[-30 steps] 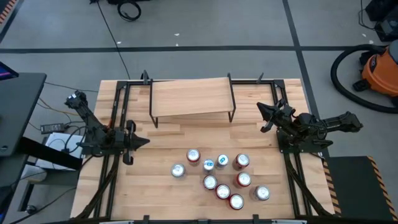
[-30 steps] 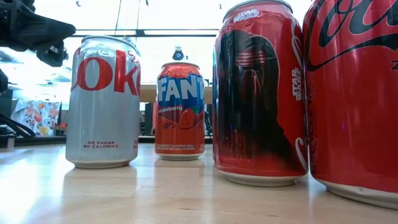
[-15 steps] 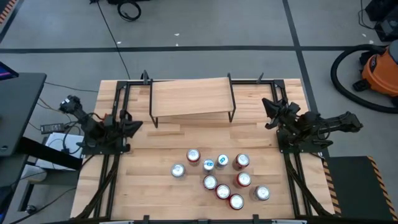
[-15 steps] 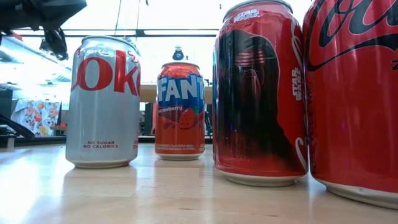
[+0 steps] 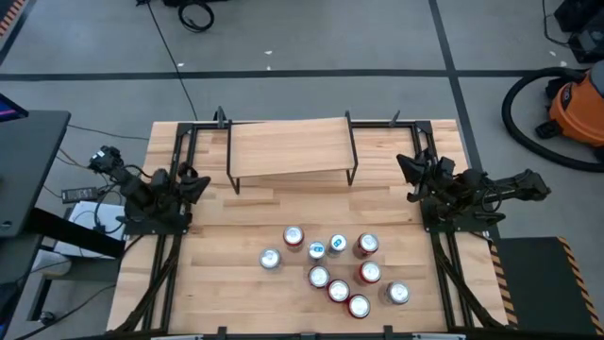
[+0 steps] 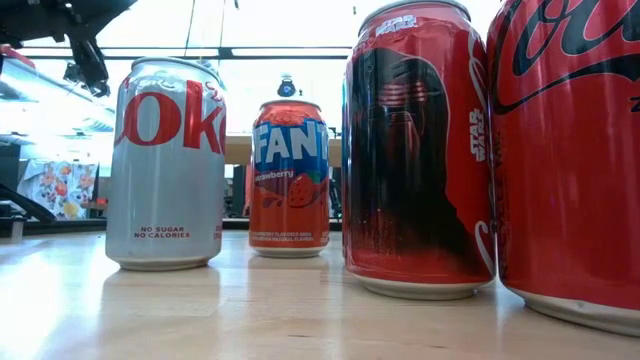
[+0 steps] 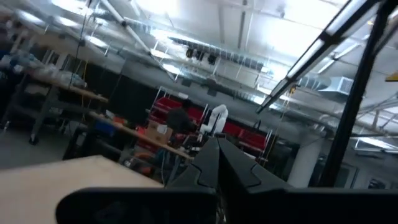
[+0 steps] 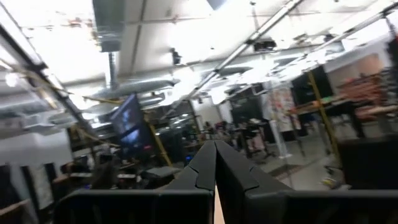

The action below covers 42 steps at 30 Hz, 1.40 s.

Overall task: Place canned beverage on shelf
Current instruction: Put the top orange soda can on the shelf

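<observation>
Pale, smooth matt wood for the shelf (image 5: 291, 148) top, on thin black metal legs. Slatted tabletop (image 5: 226, 283) of light wood with visible grain and a slight sheen. Glossy printed metal cans (image 6: 415, 150), with bright bare-metal lids (image 5: 318, 277). Matt black on both arms.

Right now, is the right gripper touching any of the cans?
Apart. The high view shows the right gripper, fingers shut, beside the shelf, with bare tabletop between it and the nearest can.
</observation>
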Available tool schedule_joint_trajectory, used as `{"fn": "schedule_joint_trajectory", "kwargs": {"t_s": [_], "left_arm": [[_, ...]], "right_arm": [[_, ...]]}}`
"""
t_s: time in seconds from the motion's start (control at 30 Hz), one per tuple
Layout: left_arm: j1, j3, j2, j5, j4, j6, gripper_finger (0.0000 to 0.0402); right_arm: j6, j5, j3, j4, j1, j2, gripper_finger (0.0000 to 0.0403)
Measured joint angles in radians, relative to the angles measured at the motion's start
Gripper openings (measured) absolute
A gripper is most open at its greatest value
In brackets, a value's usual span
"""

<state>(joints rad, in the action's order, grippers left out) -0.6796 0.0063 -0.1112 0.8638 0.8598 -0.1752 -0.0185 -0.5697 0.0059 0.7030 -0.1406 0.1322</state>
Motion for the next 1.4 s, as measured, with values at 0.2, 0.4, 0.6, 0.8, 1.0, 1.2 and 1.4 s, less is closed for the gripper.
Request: {"fn": "schedule_joint_trajectory", "kwargs": {"t_s": [0.2, 0.4, 0.6, 0.8, 1.0, 1.2, 1.4], "left_arm": [[0.0, 0.0, 0.0, -0.249, 0.15, -0.144, 0.0005], [0.0, 0.016, -0.002, -0.295, 0.148, -0.237, 0.0005], [0.0, 0.1, -0.063, -0.293, 0.032, -0.24, 0.0005], [0.0, 0.234, -0.232, -0.192, -0.09, -0.24, 0.0005], [0.023, 0.306, -0.395, -0.118, -0.096, -0.236, 0.0014], [0.062, 0.357, -0.527, -0.072, -0.097, -0.205, 0.0071], [0.084, 0.398, -0.617, -0.071, -0.103, -0.16, 0.0122]], "right_arm": [[0.016, 0.123, 0.0, 0.008, 0.0, 0.0, 0.0012], [0.199, 0.196, 0.0, 0.006, 0.0, 0.0, 0.0012], [0.231, 0.324, 0.045, -0.103, -0.001, 0.038, 0.0012], [0.235, 0.253, 0.222, -0.367, -0.001, 0.219, 0.0012], [0.22, 0.198, 0.39, -0.526, 0.0, 0.43, 0.0012], [0.214, 0.221, 0.549, -0.678, 0.0, 0.619, 0.0012], [0.199, 0.27, 0.703, -0.846, -0.001, 0.772, 0.0024]]}}
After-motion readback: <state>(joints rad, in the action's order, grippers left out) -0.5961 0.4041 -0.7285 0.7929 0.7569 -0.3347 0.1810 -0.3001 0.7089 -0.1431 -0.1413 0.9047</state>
